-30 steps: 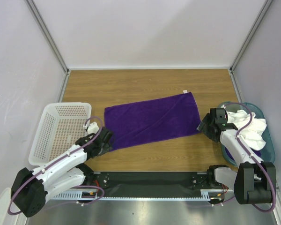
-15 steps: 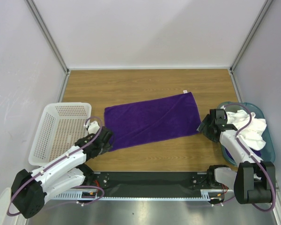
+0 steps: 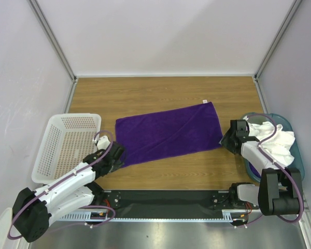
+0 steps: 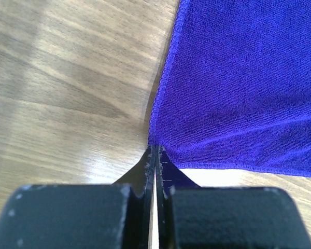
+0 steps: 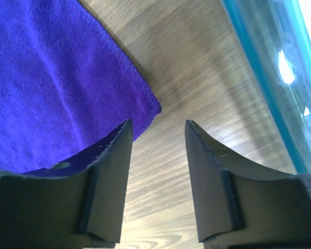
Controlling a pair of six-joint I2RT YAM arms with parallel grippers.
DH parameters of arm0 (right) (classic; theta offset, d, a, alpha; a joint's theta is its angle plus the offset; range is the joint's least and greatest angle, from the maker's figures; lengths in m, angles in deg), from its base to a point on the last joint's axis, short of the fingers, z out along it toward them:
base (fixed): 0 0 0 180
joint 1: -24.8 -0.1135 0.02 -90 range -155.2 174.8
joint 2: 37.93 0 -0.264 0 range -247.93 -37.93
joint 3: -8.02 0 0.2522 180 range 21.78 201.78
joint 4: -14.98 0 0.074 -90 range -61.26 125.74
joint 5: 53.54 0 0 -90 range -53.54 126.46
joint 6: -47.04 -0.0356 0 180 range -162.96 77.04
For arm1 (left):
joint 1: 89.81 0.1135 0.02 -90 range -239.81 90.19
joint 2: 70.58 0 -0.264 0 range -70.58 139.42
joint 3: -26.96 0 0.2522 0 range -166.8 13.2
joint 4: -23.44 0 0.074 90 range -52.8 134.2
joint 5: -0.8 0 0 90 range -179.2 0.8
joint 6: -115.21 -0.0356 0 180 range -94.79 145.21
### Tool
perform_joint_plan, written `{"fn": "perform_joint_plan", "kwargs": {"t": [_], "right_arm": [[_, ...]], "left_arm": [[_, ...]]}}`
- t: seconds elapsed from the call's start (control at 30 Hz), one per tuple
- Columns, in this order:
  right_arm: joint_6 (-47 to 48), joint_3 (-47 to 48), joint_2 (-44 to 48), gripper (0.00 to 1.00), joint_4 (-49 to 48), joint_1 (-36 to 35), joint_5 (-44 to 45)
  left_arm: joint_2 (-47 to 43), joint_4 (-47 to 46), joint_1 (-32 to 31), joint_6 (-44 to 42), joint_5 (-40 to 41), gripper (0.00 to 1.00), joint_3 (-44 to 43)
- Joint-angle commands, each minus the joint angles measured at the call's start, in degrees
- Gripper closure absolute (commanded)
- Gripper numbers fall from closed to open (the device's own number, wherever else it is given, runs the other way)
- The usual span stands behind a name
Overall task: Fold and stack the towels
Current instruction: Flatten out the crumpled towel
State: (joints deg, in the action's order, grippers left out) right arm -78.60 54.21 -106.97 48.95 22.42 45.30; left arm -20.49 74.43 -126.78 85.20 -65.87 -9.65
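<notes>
A deep-purple towel lies flat in the middle of the table, with a small white tag at its far right corner. My left gripper sits at the towel's near left corner. In the left wrist view its jaws are shut, pinching the very tip of the purple towel. My right gripper stands open just off the near right corner. That corner of the towel lies ahead of the left finger, and its tip shows at the gap between the fingers. A white towel lies crumpled in the teal bin.
A white perforated basket stands at the left edge beside my left arm. The teal bin sits at the right edge behind my right arm, and its rim runs close by the right finger. Grey walls enclose the table.
The left jaws have closed onto the towel's near left corner. The right jaws have narrowed but remain apart. The towel lies as before.
</notes>
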Motion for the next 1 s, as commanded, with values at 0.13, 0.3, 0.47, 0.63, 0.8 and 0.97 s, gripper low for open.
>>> {"fn": "perform_joint_plan", "kwargs": {"t": [0.13, 0.3, 0.47, 0.63, 0.8, 0.97], "right_arm": [[-0.1, -0.3, -1.4, 0.62, -5.7, -1.1, 6.2], [-0.1, -0.5, -3.6, 0.66, -7.2, -1.5, 6.3], [-0.7, -0.5, -5.3, 0.65, -8.3, -2.2, 5.6], [-1.1, -0.4, -5.7, 0.74, -9.0, -2.4, 6.3], [-1.4, -0.2, -5.1, 1.00, -5.7, -2.6, 6.7], [-4.2, -2.0, 0.7, 1.00, 1.2, -3.9, 6.6]], "left_arm": [[-0.5, 0.1, -0.4, 0.0, 2.8, 1.00, -0.3], [0.0, 0.0, -0.4, -0.5, 3.9, 1.00, -0.7], [-0.1, 0.8, -0.4, -0.7, 4.8, 1.00, -1.1], [-0.9, 1.3, -0.4, -0.7, 5.4, 1.00, -1.2], [-1.0, 1.7, -0.4, -1.5, 6.2, 1.00, -1.8], [-1.0, 2.6, -0.4, -2.6, 7.0, 1.00, -2.5]]}}
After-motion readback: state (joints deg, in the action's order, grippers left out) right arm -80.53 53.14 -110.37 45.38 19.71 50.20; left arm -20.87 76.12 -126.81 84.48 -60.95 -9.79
